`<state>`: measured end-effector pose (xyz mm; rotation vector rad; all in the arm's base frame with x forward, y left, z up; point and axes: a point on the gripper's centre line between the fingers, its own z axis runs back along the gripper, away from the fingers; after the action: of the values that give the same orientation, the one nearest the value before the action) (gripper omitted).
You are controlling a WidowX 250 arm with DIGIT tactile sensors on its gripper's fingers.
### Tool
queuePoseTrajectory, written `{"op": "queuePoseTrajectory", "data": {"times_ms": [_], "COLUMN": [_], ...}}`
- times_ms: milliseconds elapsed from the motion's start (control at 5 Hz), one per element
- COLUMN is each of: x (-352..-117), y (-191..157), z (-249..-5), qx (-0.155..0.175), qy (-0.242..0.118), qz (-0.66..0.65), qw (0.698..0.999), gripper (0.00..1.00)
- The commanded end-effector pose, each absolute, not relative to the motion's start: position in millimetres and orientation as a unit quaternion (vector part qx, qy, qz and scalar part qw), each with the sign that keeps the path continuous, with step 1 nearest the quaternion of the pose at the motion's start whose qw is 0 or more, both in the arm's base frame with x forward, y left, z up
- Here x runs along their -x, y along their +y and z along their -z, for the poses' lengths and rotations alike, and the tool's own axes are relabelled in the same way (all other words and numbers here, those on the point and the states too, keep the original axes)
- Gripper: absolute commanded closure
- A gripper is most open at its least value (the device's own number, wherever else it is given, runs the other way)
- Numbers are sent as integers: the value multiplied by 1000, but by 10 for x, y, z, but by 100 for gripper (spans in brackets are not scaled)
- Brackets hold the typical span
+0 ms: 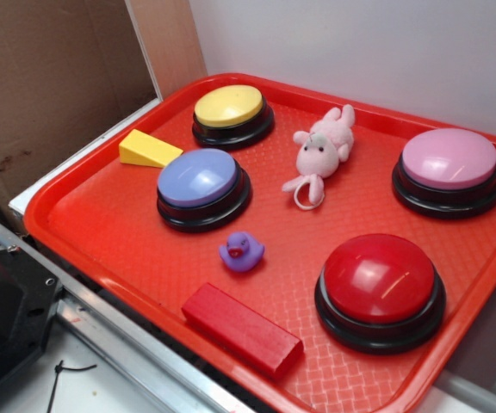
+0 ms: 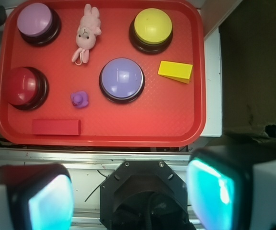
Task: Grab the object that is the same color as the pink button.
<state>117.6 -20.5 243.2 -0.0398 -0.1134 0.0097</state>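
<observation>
Claw [image 2: 131, 196] standing wide, holding nothing; plush [image 2: 86, 29] lying far ahead-left on the tray [image 2: 143, 132], long axis roughly fore-aft.

You have a plain white wall [image 1: 360, 52] rising behind the work area, evenly lit. A brown cardboard panel [image 1: 50, 77] stands off to one side, scuffed in places. A white tabletop [image 2: 213, 86] lies below, and a metal rail [image 1: 136, 344] runs along its near edge.
</observation>
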Motion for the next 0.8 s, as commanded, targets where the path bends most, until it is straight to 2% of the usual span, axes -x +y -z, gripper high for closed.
{"op": "queuePoseTrajectory", "data": {"times_ms": [0,200,600], "x": [-1176,-1676,-2666], "y": [-205,-44,297], "z": [-2432,-2420,-2435], "qx": [20,-4,12], "qy": [-57,-44,-31], "qz": [-5,-39,-75], "qw": [998,998,997], "gripper": [0,0,0]}}
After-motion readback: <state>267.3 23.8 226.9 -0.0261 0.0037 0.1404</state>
